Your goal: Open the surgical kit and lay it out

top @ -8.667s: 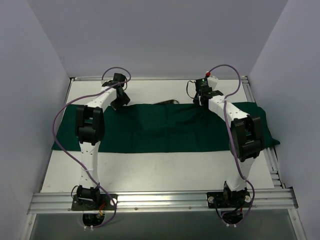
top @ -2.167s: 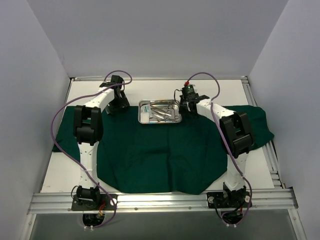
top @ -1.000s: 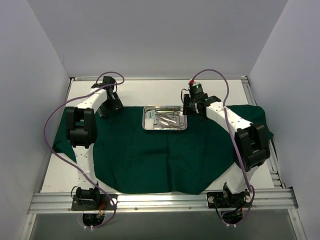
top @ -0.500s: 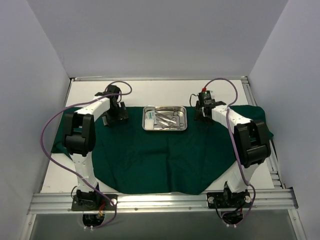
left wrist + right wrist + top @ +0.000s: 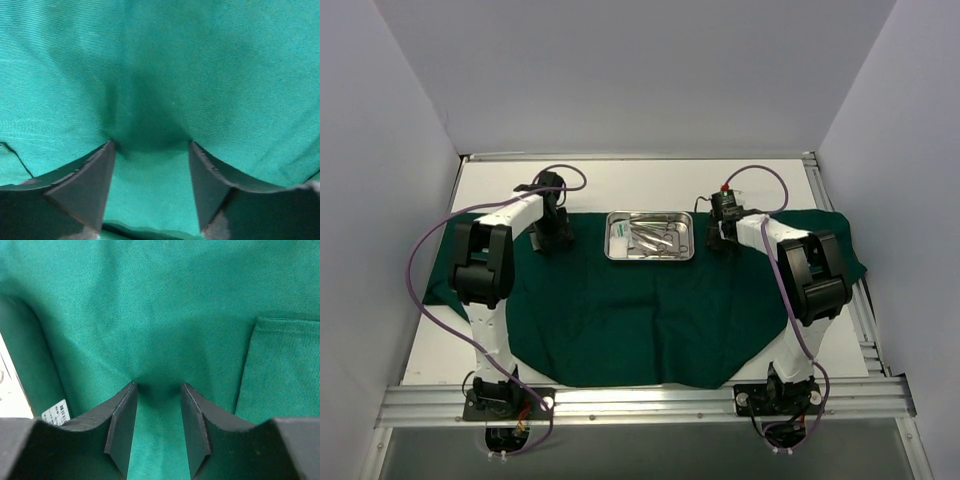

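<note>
The arm bases sit at the near edge of the tabletop. From there the drape lies spread open and flat across most of the surface. Its near hem is rounded, and its corners reach toward both sides.

Farther back, the left end effector points down onto the drape, left of the tray. Its fingers stand well apart, open, with the tips pressed into the cloth. A shallow dark dimple shows between them.

The right end effector is down on the drape just right of the tray. Its fingers are set closer together, and green cloth fills the gap between them. I cannot tell whether a fold is pinched there or the tips only rest on the cloth. In the right wrist view a hemmed layer of drape lies to one side.

The tray sits uncovered on the drape's far edge, between the two end effectors. It holds silver instruments in a loose pile and a small white packet at its left end.
</note>
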